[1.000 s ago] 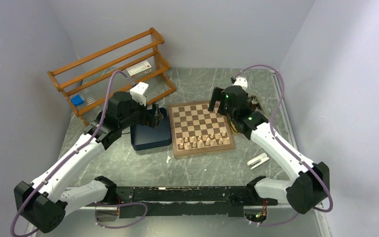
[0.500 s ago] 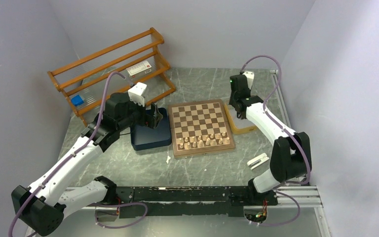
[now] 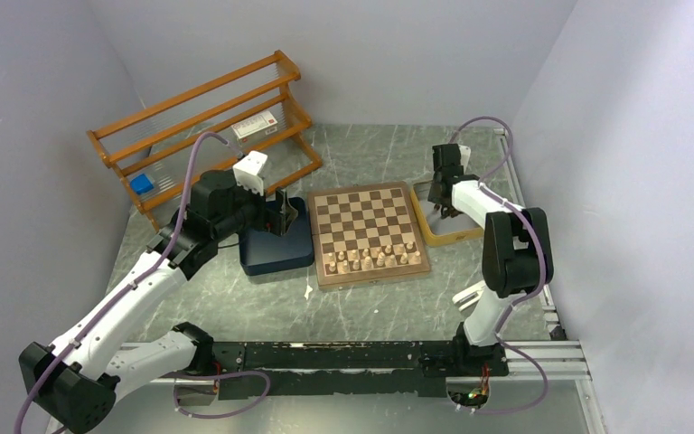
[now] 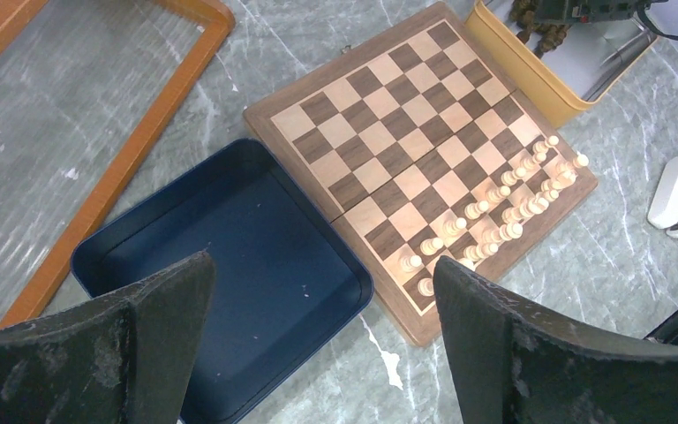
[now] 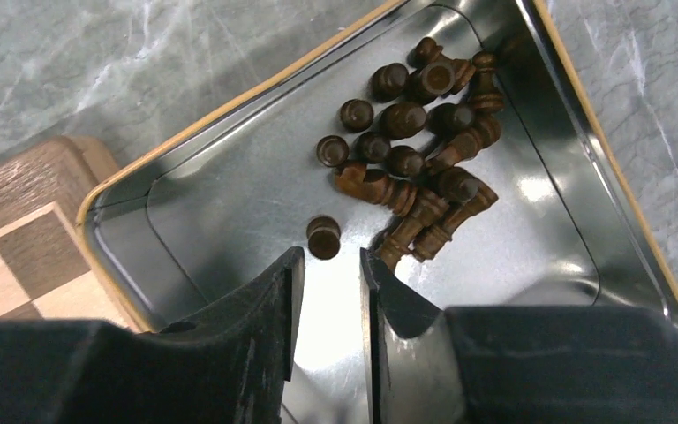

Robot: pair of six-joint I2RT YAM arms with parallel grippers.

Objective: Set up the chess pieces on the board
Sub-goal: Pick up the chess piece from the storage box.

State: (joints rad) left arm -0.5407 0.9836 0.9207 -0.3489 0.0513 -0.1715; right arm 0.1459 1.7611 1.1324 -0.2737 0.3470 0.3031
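1. My right hand (image 5: 329, 261) hangs inside the yellow-rimmed metal tin (image 5: 229, 194). Its fingers stand close together with a narrow gap between them, pinching nothing.
2. Just beyond the fingertips sits a lone dark brown wooden pawn (image 5: 323, 237). The other dark brown turned chess pieces (image 5: 415, 177) lie heaped towards the tin's far corner.
3. The checked light-and-dark wooden board (image 3: 366, 212) lies beside the tin on the grey marbled bench (image 3: 370, 307). Only pale cream chessmen (image 3: 375, 258) fill its near rows.
4. My left hand (image 4: 322, 265), spread wide, hovers over the dark blue square tray (image 4: 247, 256).
5. Step in hand, as I judge it: picking a dark piece. The next move calls for reaching forward until the fingers straddle the lone pawn, then closing.
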